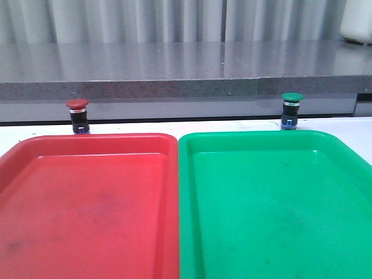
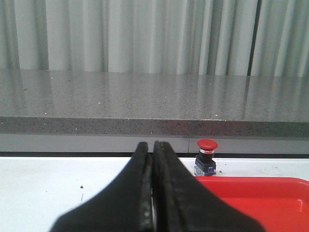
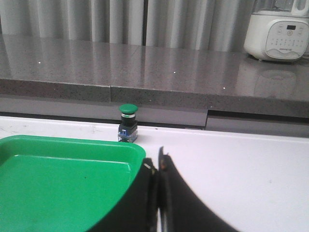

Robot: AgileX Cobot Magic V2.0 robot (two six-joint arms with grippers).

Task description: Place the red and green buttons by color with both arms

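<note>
Red button [image 1: 77, 115] upright on the white desk [image 1: 360, 125], just past the far rim of the red tray [image 1: 87, 139], toward that tray's left corner. Green button [image 1: 291, 110] upright too, just beyond the green tray's [image 1: 261, 136] far rim, right of its middle. Trays side by side, rims nearly touching. Left gripper [image 2: 152, 150] well above the desk, jaws pressed together, holding nothing, short of the red button. Right gripper [image 3: 155, 166] near the green tray's corner, jaws together, nothing held, well short of the green button. Grey counter [image 1: 174, 64] behind.
</note>
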